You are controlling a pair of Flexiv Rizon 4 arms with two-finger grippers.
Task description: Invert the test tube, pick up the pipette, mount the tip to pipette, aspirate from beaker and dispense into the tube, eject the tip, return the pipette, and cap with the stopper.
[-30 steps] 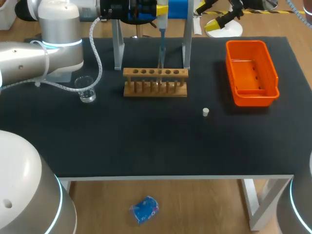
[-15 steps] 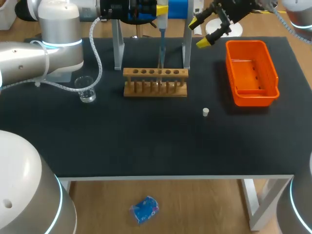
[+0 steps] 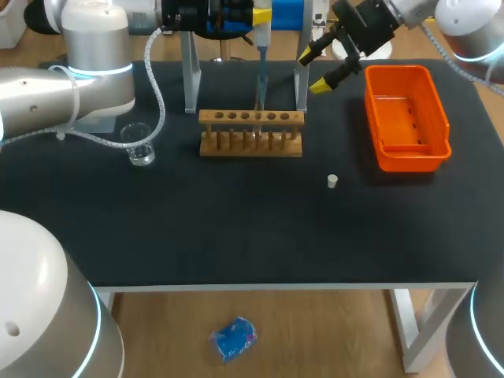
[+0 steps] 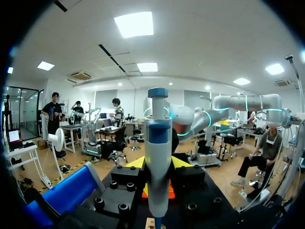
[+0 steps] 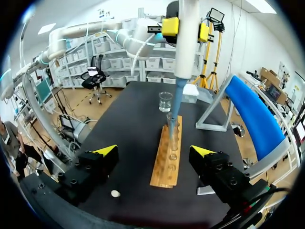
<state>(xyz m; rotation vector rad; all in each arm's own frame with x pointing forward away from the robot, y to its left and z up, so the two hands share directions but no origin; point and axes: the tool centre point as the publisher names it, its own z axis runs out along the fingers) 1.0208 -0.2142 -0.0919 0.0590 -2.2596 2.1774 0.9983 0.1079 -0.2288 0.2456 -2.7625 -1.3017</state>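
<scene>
Left gripper point(image 3: 261, 16) clamped on the pipette point(image 3: 260, 67), straight above the wooden rack point(image 3: 250, 132)!
Its thin tip points down at the rack's middle holes. The right gripper point(image 3: 315, 69) hangs spread wide, holding nothing, just behind the rack's right end. Beaker point(image 3: 139, 144) to the rack's left, white stopper point(image 3: 332, 181) in front of its right end, orange bin point(image 3: 407, 118) farther right.
</scene>
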